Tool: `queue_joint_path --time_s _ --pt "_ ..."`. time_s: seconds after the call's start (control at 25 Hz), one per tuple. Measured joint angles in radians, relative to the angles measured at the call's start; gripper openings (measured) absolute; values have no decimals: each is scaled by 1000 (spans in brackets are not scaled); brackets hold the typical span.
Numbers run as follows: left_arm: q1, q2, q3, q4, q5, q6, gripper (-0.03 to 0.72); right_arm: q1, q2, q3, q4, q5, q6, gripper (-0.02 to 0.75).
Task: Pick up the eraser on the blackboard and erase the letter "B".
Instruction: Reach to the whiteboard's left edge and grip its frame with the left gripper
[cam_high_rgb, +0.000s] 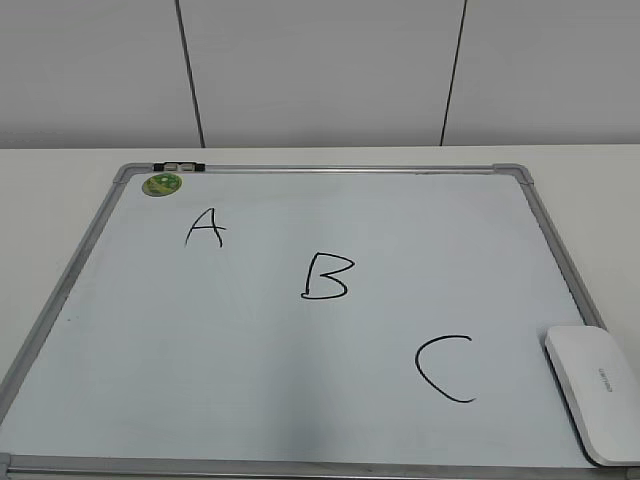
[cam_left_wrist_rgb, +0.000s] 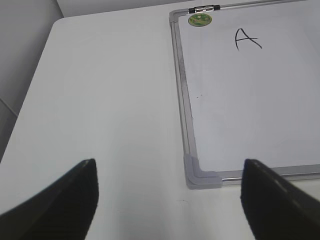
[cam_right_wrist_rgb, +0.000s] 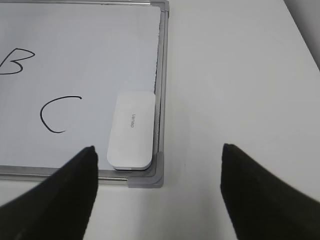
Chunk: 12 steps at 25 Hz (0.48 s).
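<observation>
eraser (cam_right_wrist_rgb: 131, 130): flat white rounded pad, tiny grey lettering, lay at blackboard (cam_high_rgb: 300, 400) corner | letter "B" (cam_high_rgb: 327, 276): black, intact | left gripper (cam_left_wrist_rgb: 167, 200), right gripper (cam_right_wrist_rgb: 157, 190): jaws wide, empty

green magnet (cam_high_rgb: 161, 184), letter A (cam_high_rgb: 205, 229), letter C (cam_high_rgb: 444, 368)

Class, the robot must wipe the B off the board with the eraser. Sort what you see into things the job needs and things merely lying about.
Needed for the job:
eraser, near the board's right edge
letter B
blackboard
right gripper, open, nearest the eraser

Just lying about:
green magnet
letter A
letter C
black clip on the frame
</observation>
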Motion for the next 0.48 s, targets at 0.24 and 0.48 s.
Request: queue_joint_path --time_s 0.24,0.48 --pt "0 0 0 0 0 0 664 0 0 0 0 0 0 587" --pt "0 0 0 0 0 0 654 0 0 0 0 0 0 586"
